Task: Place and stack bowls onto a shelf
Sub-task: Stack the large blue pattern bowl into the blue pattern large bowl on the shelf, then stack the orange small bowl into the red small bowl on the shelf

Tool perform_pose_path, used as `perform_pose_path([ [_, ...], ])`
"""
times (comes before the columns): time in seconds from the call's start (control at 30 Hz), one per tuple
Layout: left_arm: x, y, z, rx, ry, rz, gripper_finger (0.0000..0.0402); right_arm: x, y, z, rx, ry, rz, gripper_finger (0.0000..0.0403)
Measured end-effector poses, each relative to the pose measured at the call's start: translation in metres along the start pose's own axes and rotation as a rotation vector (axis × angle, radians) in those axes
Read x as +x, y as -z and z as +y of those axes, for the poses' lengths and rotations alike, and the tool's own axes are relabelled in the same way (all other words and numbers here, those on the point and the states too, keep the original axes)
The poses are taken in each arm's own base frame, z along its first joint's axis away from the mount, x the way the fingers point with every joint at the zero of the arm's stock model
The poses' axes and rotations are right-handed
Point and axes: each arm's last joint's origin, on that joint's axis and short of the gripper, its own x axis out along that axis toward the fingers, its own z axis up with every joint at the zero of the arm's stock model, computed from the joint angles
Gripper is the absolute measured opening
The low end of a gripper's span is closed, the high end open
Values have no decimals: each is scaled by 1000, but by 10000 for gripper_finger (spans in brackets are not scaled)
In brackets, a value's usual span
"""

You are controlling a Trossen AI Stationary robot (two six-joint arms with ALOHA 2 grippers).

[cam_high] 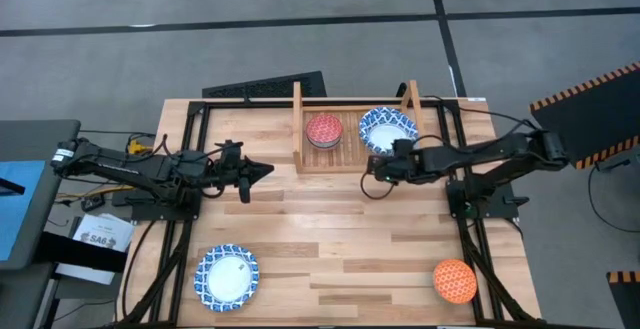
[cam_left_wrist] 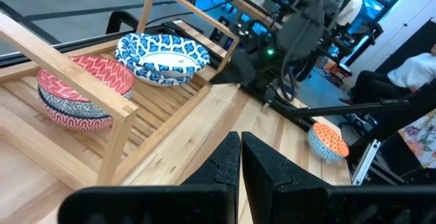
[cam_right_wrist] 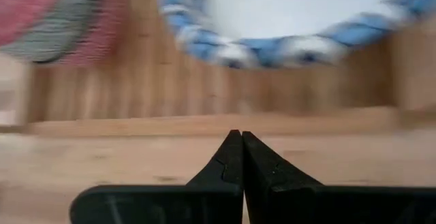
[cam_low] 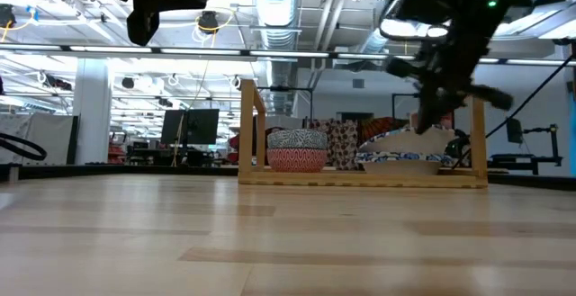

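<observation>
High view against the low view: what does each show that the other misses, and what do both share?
Only the high view shows the white and blue bowl and the orange bowl at the table's near edge, and the left claw, shut, hovering left of the shelf. Only the low view shows the room behind and that the red bowl sits in a stack with a patterned bowl on top. Both show the shelf, the red bowl stack, the wide blue-rimmed bowl on the shelf, and the right claw near it.

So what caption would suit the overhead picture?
Right gripper shut beside the slatted wooden shelf; a blue-rimmed white bowl and an orange bowl wait.
</observation>
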Motion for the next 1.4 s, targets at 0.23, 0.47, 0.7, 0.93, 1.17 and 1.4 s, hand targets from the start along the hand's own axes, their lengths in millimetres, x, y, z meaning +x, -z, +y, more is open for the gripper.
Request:
perform_pose_path([
  [0.23, 0, 0, 0, 1, -7, -3, 0, -3, 2, -6, 88, 42, -125, 16],
  [0.47, 0, 1, 1, 6, -29, -3, 0, 0, -4, -8, 90, 64, -176, 16],
  [0.7, 0, 1, 2, 8, -43, -7, 0, 4, -12, -8, 104, 78, -218, 16],
  [0.93, 0, 1, 2, 10, -47, -4, 0, 28, -10, -3, 73, 123, -163, 16],
  [1.17, 0, 2, 2, -3, -49, -1, 0, 45, -9, 10, 103, 49, -152, 19],
  [1.4, 0, 1, 2, -3, -48, -1, 0, 22, -12, 8, -12, 2, -120, 16],
])
